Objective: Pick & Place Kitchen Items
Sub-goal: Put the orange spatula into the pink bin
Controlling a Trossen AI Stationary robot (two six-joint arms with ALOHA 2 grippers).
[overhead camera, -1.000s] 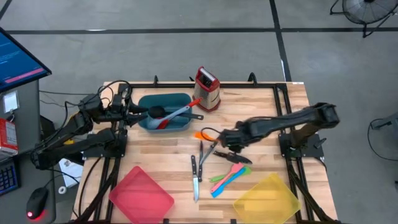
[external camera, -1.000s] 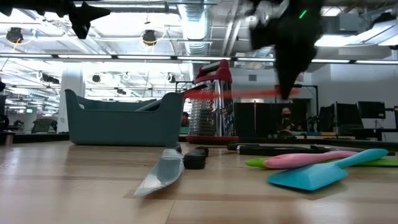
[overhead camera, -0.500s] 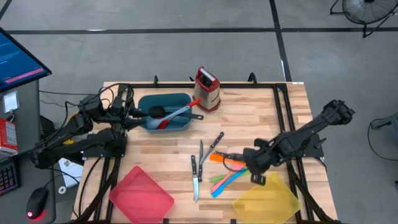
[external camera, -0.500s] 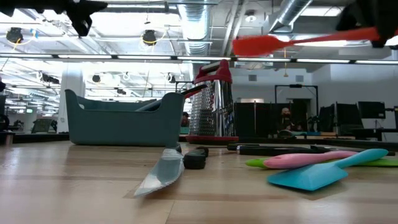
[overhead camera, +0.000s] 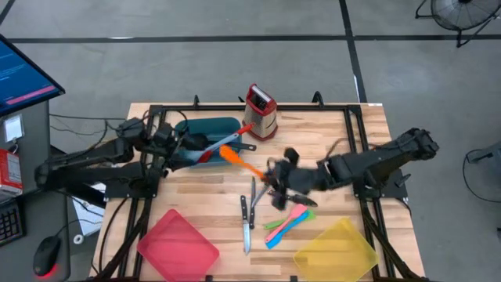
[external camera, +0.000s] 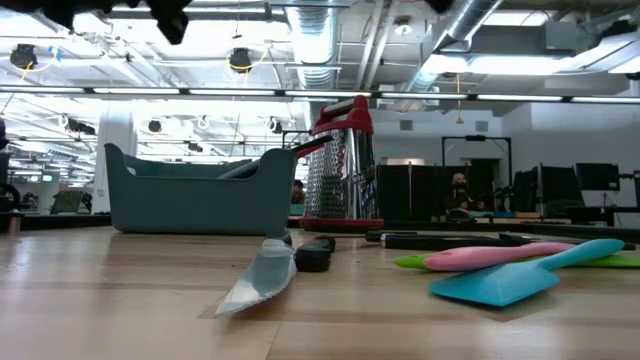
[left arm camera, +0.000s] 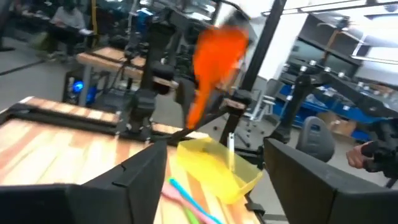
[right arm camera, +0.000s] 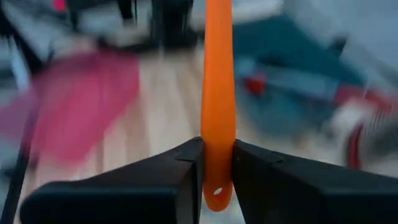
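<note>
Right gripper [overhead camera: 272,182]: clenched on the handle end of the orange spatula [overhead camera: 237,161]; in my right wrist view the handle [right arm camera: 217,106] sits pinched between both fingers, near its hanging hole, so the blade sticks far forward.
Spatula position: in the air over the counter [overhead camera: 329,145], blade end reaching toward the teal tray [overhead camera: 205,126]. I judge I am holding it by the tail so the blade can go to the other arm or over the tray.
Left gripper [overhead camera: 174,141]: released, fingers spread wide, hovering at the tray's near edge. Its wrist view shows the orange blade [left arm camera: 214,62] ahead, between its two fingers but apart from them. I read this as readying for a handover; I cannot be sure.
Already in the tray: black ladle [overhead camera: 197,140] and red spoon [overhead camera: 210,152], leaning across it.
On the counter: several knives [overhead camera: 249,205] near the middle, and pink, green and blue utensils [overhead camera: 288,222] just beside the yellow tray [overhead camera: 337,249].
Red tray [overhead camera: 178,244]: front left, nothing visible in it.
Grater [overhead camera: 261,112]: upright behind the teal tray, not part of my job.
</note>
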